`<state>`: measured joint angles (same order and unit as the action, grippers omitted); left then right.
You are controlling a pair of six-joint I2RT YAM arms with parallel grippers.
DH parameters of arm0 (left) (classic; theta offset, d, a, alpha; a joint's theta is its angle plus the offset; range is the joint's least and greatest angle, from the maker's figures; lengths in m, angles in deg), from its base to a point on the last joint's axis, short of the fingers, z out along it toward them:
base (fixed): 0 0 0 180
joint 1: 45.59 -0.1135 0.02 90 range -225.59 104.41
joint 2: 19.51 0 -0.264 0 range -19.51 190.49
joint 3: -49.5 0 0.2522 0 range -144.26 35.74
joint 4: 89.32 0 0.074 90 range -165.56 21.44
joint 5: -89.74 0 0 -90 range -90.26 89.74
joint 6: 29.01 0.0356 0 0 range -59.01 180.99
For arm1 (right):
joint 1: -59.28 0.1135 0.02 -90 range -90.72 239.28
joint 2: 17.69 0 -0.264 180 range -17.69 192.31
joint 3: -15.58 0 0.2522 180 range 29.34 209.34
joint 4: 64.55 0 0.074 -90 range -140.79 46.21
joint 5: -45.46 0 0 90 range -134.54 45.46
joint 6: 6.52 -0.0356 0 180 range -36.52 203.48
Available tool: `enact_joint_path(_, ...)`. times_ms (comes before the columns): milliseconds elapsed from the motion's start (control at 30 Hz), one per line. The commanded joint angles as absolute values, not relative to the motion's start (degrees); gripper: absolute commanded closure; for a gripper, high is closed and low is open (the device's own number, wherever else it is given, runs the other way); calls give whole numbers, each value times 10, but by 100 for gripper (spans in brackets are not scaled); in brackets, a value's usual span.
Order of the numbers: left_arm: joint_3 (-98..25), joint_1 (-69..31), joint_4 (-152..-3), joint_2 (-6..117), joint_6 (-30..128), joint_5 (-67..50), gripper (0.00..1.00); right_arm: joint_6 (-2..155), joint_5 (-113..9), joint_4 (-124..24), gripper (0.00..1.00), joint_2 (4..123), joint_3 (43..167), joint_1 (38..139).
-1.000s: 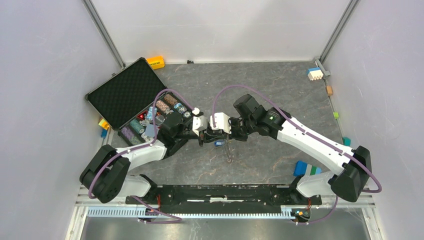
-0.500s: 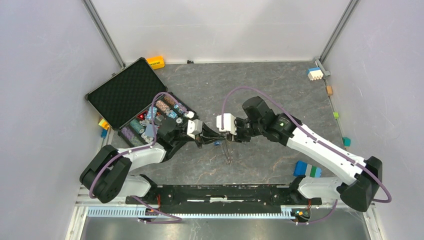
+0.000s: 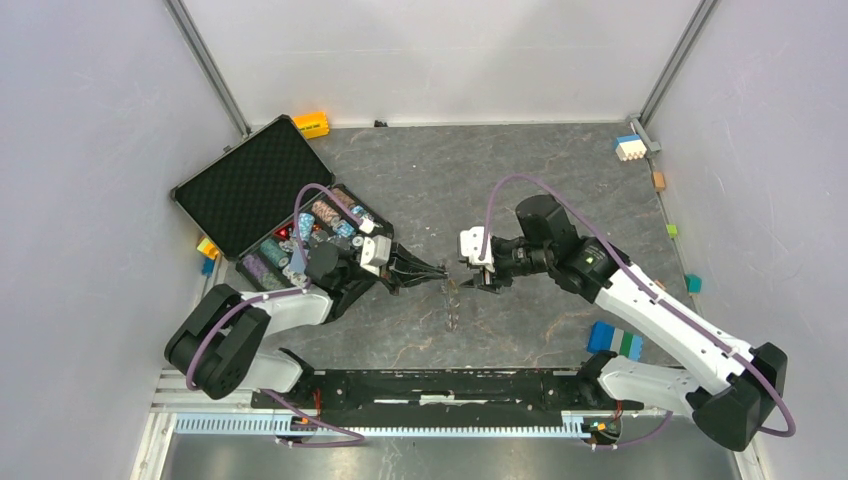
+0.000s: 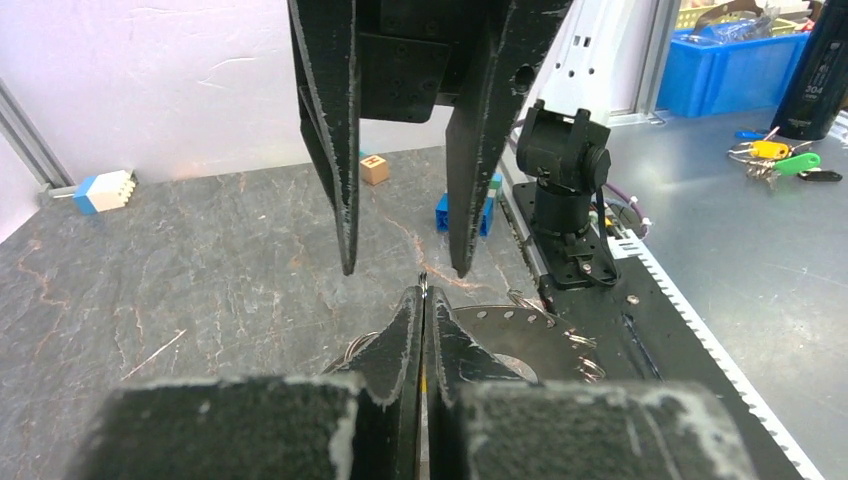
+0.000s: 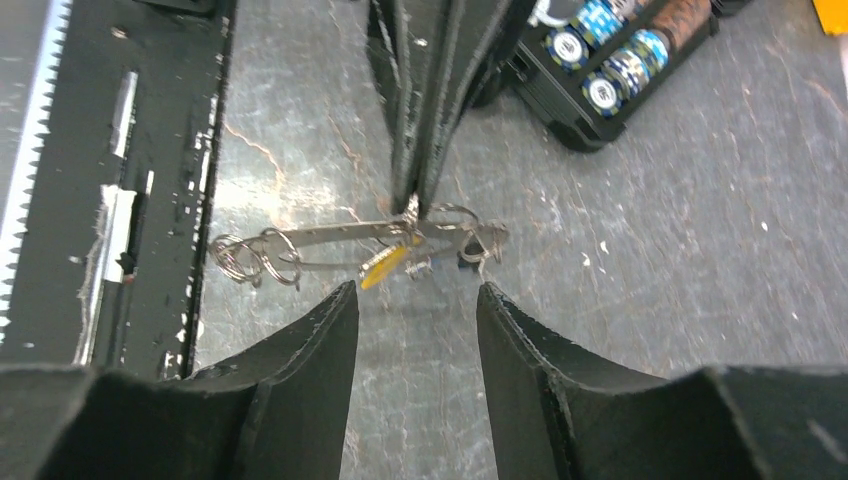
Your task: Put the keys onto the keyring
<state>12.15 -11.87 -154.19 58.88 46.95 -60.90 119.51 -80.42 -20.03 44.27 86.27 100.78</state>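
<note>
left gripper [image 3: 438,274], on the left side of the scene, has its fingers pressed together on the keyring [image 5: 330,238], toward the strand's far end. the strand runs near to far, crosswise to both grippers, with the yellow-orange key [image 5: 385,265] just beside it on the right. right gripper [image 5: 415,300] is spread and empty, faces the pinch from the right, and looks better placed to take that key.

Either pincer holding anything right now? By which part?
The left pincer is shut on the keyring, tips pinching a small loop near its middle. The right pincer is open, holding nothing.
</note>
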Motion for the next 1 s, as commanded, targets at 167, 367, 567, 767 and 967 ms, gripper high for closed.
enact_joint_path(167,120,-120,-1609,576,430,-613,98,1198,-919,-251,47,472,838,1006)
enact_joint_path(367,119,-118,-1625,579,417,-613,98,1184,-908,-278,52,485,827,1007)
enact_joint_path(567,120,-117,-1629,579,414,-613,98,1167,-909,-306,69,493,818,1007)
enact_joint_path(767,120,-117,-1632,580,420,-619,98,1161,-913,-315,77,495,813,1006)
enact_joint_path(967,120,-117,-1633,582,420,-620,98,1159,-899,-327,74,484,799,1006)
